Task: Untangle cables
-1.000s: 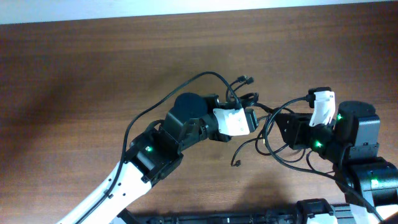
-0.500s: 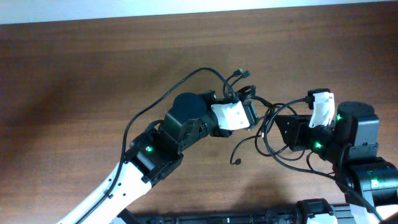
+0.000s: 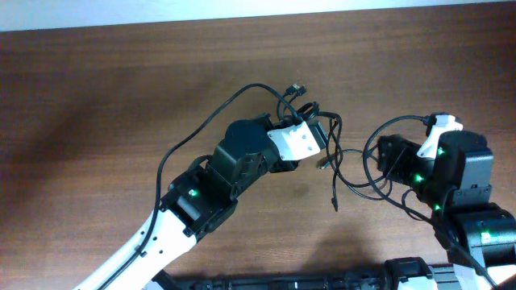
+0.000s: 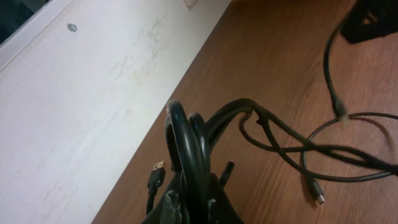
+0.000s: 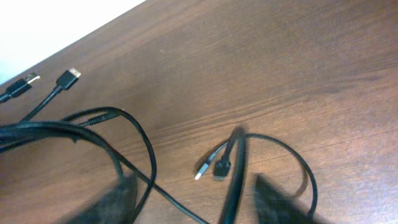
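My left gripper (image 3: 321,127) is shut on a bundle of black cables (image 4: 186,155), which arch up between its fingers (image 4: 171,208) in the left wrist view. Strands run out of that bundle to the right and lie in loose loops (image 3: 333,181) on the table between the two arms. A USB plug (image 4: 157,169) hangs beside the bundle. My right gripper (image 5: 193,205) stands open over the loops, blurred. One strand (image 5: 233,183) passes between its fingers without being pinched. Two small plugs (image 5: 214,169) lie just beyond it.
The wooden table (image 3: 97,97) ends at a white strip (image 3: 242,12) along the far side, well beyond the left gripper. A long black wire (image 3: 201,129) curves along the left arm. Two more plugs (image 5: 67,75) lie at the far left of the right wrist view.
The right gripper has opened, let the cable go and drawn back to the right. The left gripper has moved toward the far side and left with its bundle. The loose strands have dropped onto the table.
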{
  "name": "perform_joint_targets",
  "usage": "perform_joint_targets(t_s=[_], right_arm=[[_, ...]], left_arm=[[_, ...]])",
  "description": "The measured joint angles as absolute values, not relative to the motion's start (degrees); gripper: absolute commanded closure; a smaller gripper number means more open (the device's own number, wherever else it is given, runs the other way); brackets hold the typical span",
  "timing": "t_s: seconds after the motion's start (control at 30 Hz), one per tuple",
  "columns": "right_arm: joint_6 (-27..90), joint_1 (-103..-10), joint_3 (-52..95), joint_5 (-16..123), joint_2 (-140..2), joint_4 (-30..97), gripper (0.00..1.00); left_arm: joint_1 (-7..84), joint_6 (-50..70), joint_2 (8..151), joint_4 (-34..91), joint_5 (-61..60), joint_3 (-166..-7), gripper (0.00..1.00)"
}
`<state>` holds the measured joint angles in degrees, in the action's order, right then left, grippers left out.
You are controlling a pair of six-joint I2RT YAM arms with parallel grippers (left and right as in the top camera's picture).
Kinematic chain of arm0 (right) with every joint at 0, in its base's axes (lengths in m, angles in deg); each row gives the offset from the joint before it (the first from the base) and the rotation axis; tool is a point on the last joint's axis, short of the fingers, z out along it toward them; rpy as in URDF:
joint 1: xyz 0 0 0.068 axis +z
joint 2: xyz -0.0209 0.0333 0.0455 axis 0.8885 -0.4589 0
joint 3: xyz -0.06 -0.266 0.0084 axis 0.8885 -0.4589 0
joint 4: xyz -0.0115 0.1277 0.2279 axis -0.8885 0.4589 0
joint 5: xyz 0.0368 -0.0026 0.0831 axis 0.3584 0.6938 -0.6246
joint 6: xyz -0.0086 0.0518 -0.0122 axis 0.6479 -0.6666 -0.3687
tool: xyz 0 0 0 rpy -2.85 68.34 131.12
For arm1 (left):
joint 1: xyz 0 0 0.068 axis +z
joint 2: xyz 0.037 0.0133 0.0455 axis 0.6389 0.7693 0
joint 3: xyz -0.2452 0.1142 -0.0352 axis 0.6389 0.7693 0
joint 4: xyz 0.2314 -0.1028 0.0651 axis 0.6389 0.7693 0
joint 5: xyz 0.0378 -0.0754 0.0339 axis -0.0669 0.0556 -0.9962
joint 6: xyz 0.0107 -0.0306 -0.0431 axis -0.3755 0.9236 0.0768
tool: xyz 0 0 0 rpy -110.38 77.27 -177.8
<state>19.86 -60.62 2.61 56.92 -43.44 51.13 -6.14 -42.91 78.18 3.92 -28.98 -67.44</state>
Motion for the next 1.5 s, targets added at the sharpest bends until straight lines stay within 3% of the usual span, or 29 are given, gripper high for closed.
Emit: perform_joint_targets(t_s=[0.13,0.43,0.67,0.77,0.93,1.1,1.23,1.4,1.47,1.5], right_arm=[[19.6,-60.6,2.6,55.1,-43.4,47.0,0.05],[19.6,-60.6,2.6,51.3,-43.4,42.4,0.04],[20.3,-60.6,2.6,51.2,-43.4,42.4,0.04],[23.5,-60.6,2.6,49.7,-43.4,42.4,0.04],[35.9,-60.6,5.1,39.5,-43.4,42.4,0.04],[49.0,-60.6,8.0,24.7,-43.4,42.4,0.05],[55.1,-60.6,8.2,13.9,-43.4,42.2,0.05],[61.3,-60.6,8.2,1.6,-43.4,42.3,0.14],[62.5,-60.6,8.2,-0.9,-43.4,42.3,0.28],[63.2,-60.6,8.2,-1.6,-43.4,42.3,0.29]], left_arm=[[-6.1,-41.8,78.2,3.9,-29.2,-67.4,1.00],[-6.1,-36.5,78.2,2.0,-27.1,-67.4,1.00],[1.6,-16.7,78.2,-3.0,-26.6,-67.4,1.00],[7.5,-12.1,78.2,-3.2,-19.5,-67.4,1.00],[14.7,-11.6,78.2,-3.3,2.3,-67.4,1.00],[15.2,-16.2,78.2,-0.3,22.5,-67.4,1.00],[15.2,-18.1,78.1,5.0,28.3,-67.4,1.00],[9.9,-27.3,78.1,6.7,34.3,-67.4,1.00],[7.6,-29.8,78.1,6.6,35.2,-67.4,1.00],[6.7,-30.5,78.1,6.5,35.7,-67.4,1.00]])
